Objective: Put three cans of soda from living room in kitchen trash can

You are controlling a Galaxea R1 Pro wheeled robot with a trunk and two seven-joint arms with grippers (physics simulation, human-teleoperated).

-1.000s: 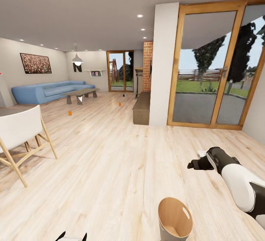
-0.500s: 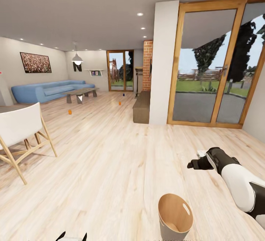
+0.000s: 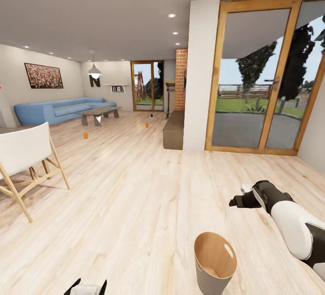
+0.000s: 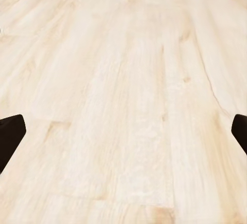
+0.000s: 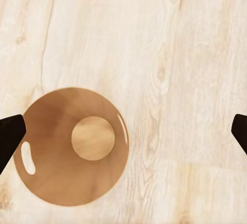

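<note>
Standing far ahead of both claws, the orange can (image 3: 85, 136) waits upright. Right claw (image 3: 238, 201) hangs spread above the tash can (image 3: 215, 263). Left claw (image 3: 88, 286) is spread too, over bare floor.

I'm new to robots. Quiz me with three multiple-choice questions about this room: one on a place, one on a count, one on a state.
1. Where does the bin stand?
A) on the floor
B) on the coffee table
C) on the white chair

2. How many orange cans are on the floor?
A) none
B) two
C) five

3. What is inside the bin?
A) nothing
B) cans
C) water

Answers: 1 A, it rests on the wood floor. 2 B, one orange can and another. 3 A, the right wrist view shows its bare bottom.
</note>
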